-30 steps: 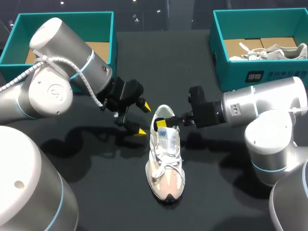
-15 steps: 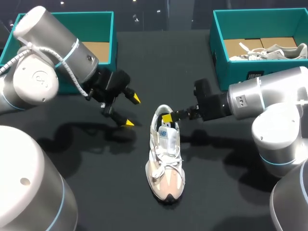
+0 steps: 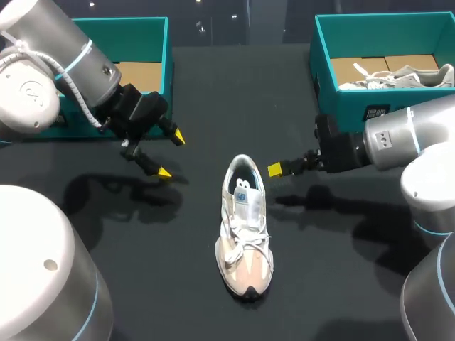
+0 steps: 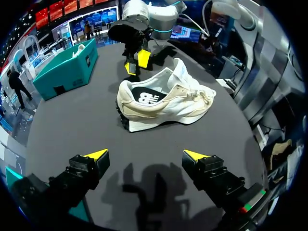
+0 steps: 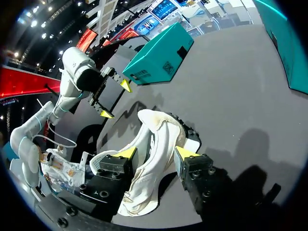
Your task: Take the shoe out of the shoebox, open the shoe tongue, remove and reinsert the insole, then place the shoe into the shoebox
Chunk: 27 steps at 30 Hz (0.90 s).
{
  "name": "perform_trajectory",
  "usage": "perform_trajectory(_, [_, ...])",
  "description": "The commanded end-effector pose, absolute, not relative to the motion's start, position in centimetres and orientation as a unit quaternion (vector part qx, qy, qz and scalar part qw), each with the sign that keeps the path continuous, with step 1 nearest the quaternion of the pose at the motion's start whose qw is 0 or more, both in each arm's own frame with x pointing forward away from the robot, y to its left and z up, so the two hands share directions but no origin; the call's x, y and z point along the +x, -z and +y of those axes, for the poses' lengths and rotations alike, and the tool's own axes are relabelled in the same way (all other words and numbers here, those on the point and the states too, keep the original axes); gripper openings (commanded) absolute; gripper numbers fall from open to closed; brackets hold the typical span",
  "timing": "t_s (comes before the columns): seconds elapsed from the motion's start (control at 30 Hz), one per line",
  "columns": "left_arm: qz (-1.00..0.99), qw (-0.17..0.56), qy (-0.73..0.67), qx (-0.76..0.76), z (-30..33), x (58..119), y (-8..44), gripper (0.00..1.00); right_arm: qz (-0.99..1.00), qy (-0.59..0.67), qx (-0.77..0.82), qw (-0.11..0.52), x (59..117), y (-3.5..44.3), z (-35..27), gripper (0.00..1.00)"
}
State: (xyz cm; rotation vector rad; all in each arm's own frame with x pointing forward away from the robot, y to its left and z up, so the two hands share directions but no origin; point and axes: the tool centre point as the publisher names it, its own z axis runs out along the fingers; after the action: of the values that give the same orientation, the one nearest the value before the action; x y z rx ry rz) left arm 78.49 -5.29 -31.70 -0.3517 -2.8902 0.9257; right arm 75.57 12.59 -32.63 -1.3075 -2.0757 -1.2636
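Yellow-tipped, the left gripper [image 3: 169, 153] is spread wide and empty, well left of the white shoe [image 3: 245, 234]. The right gripper [image 3: 276, 169], also parted and holding nothing, sits just right of the shoe's heel. The shoe lies on the black table [image 3: 213, 92], nearer than both teal boxes [image 3: 106, 35].

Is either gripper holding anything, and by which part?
Nothing is held: left gripper and right gripper are open, apart from the white and beige lace-up sneaker.

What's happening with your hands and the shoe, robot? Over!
Left end effector open, empty. Right end effector open, beside shoe heel, not touching. Shoe upright on table. Right shoebox holds another shoe.
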Motion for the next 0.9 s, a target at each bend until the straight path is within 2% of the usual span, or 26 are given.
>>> perform_trajectory(0.03, [-0.944, 0.048, -0.303, -0.126, -3.0, 78.4, 30.6, 1.00, -0.754, 0.406, -0.477, 0.198, 75.9, 31.0, 10.9, 0.47])
perform_trajectory(0.3, [-0.944, 0.043, -0.296, -0.140, 0.1, 79.6, 28.7, 1.00, -0.762, 0.343, -0.514, 0.194, 76.7, 29.3, 8.7, 0.45])
perform_trajectory(0.4, [-0.945, 0.039, -0.290, -0.149, 1.3, 80.1, 27.5, 1.00, -0.767, 0.313, -0.528, 0.189, 76.6, 28.1, 8.3, 0.40])
perform_trajectory(0.47, [-0.945, 0.036, -0.285, -0.158, 2.2, 80.5, 26.6, 1.00, -0.769, 0.290, -0.539, 0.187, 76.6, 27.4, 8.0, 0.29])
perform_trajectory(0.5, [-0.945, 0.036, -0.285, -0.158, 2.2, 80.5, 26.6, 1.00, -0.771, 0.272, -0.547, 0.184, 76.5, 27.0, 7.9, 0.20])
perform_trajectory(0.53, [-0.945, 0.036, -0.285, -0.158, 2.2, 80.5, 26.6, 1.00, -0.772, 0.248, -0.557, 0.178, 76.6, 26.6, 7.8, 0.05])
perform_trajectory(0.57, [-0.945, 0.036, -0.285, -0.158, 2.2, 80.5, 26.6, 1.00, -0.770, 0.223, -0.571, 0.179, 76.6, 26.2, 7.8, 0.00])
perform_trajectory(0.63, [-0.945, 0.036, -0.285, -0.158, 2.2, 80.5, 26.6, 1.00, -0.753, 0.189, -0.602, 0.188, 76.5, 25.6, 7.8, 0.00])
perform_trajectory(0.9, [-0.945, 0.036, -0.285, -0.158, 2.2, 80.5, 26.6, 1.00, -0.753, 0.189, -0.602, 0.188, 76.5, 25.6, 7.8, 0.00])
